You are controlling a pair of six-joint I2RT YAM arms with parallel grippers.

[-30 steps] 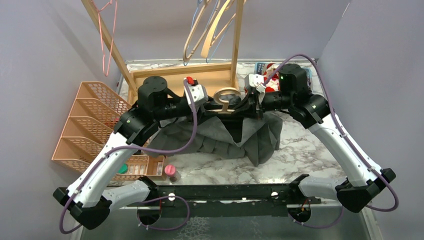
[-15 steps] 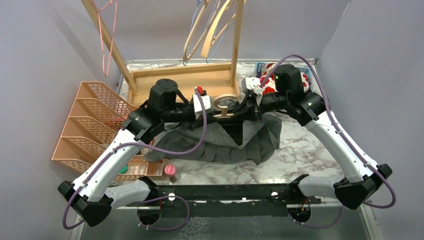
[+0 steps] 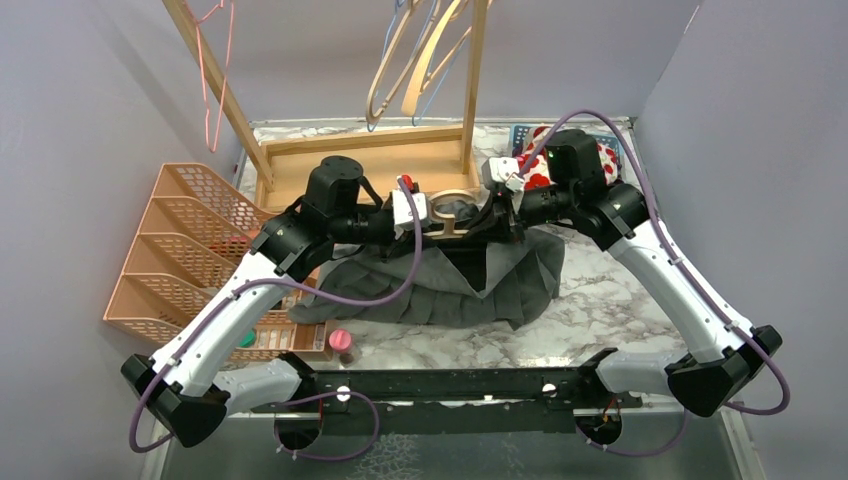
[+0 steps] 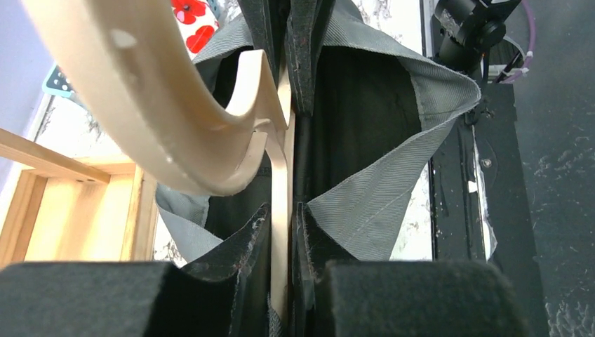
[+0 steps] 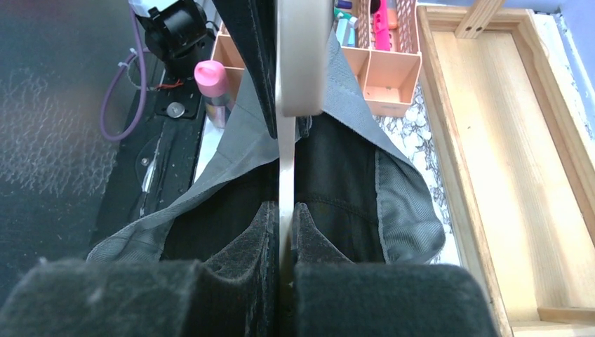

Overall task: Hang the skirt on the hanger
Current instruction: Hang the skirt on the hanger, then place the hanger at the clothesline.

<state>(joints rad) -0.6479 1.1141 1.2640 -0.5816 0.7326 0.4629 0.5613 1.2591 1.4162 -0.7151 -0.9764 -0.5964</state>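
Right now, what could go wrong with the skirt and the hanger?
1. The left gripper and the right gripper each pinch only the thin bar of the hanger, so it could twist or slip between them.
2. The skirt drapes loosely around the hanger, and I see nothing clipping it, so it might slide off if the arms lift.

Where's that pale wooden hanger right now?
In the top view the hanger is mid-table, clamped between the left gripper and the right gripper, over the grey skirt and just in front of the wooden rack.
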